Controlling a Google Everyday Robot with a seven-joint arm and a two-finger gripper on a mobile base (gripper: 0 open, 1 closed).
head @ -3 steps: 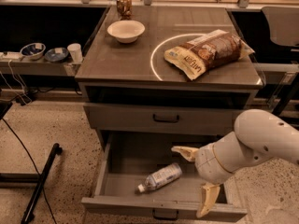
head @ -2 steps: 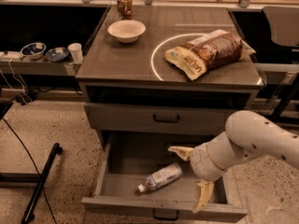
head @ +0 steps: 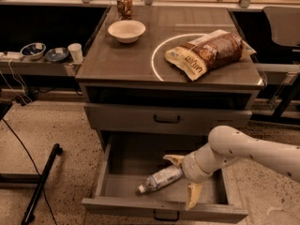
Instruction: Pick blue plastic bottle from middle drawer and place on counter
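Surface (head: 122,60) has no bottle on it yet and drawer (head: 131,205) stands open, so grasp, lift and placing are all left. Bag (head: 208,53) on the surface has print I can't read, same for the pale label on the bottle (head: 161,179), lying on its side in the drawer. Pincer (head: 183,177) is down in the drawer at the bottle's base, fingers spread, gripping nothing.

High front view, tool (head: 178,182) in drawer (head: 123,165)
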